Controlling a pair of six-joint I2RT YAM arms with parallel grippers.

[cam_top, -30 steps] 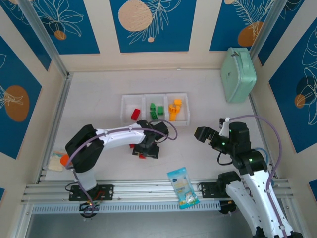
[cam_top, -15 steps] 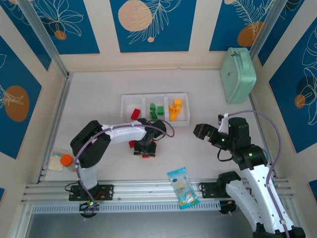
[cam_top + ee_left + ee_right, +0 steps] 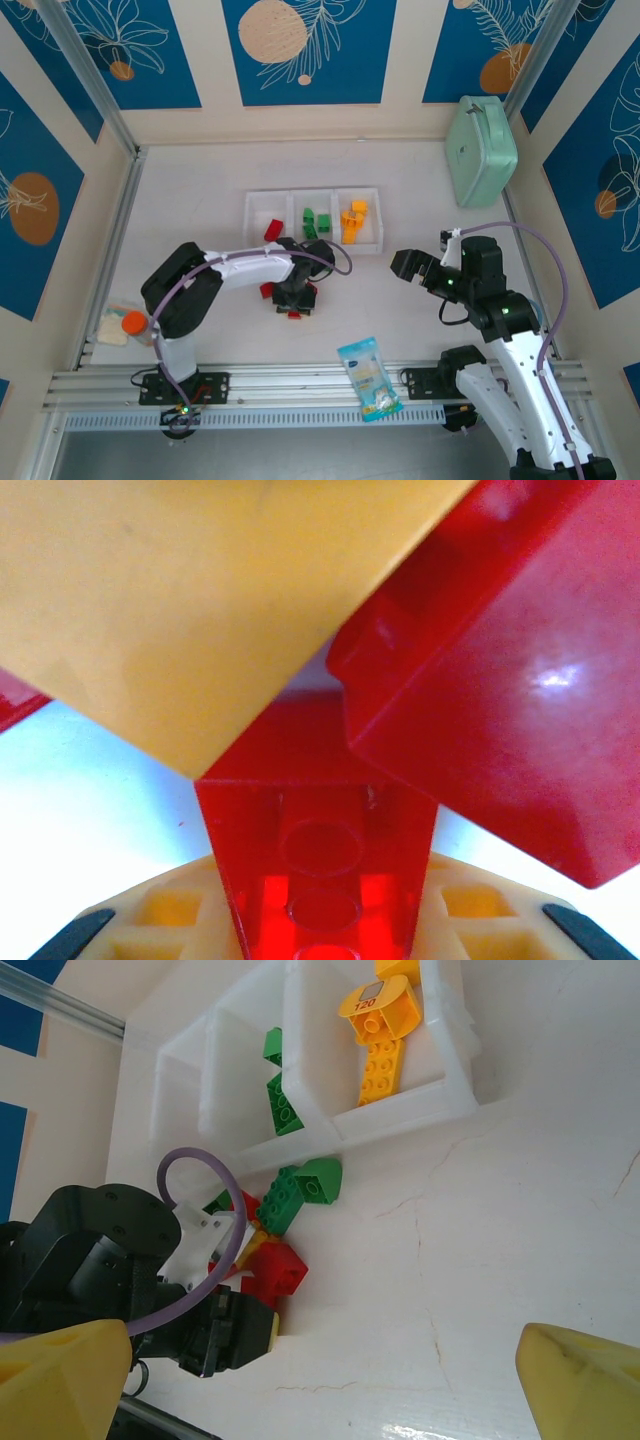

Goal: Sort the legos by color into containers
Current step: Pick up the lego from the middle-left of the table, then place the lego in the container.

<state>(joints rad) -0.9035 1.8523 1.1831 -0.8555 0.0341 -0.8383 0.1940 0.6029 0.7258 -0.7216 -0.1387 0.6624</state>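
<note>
Snack packet (image 3: 370,377): lies flat by the near rail between the two arm bases, well apart from the work and no part of the sorting.
Left gripper (image 3: 296,298): down at table level in the small pile just in front of the bins. From its wrist camera, the fingers (image 3: 150,925) sit tight against both sides of a red brick (image 3: 320,860), so I take it as clamped on that brick, not yet lifted.
Crowding: an orange piece (image 3: 200,610) and a second red brick (image 3: 480,680) press in close over the held one; touching or just beside, I cannot tell.
Right gripper (image 3: 405,268): hangs over bare table to the right of the pile, fingers wide apart with nothing between them.
Loose legos (image 3: 300,1192): a tight cluster of green, red and a little yellow, hard against the front wall of the bins.
Containers (image 3: 248,215): three joined white bins with red in the left one, green in the middle and orange in the right.
Mint-green case (image 3: 482,150): far right corner, out of the way.
Step in hand: picking a red brick out of the pile, as I read it.
Next move: open the left fingers again while still down at the pile.
</note>
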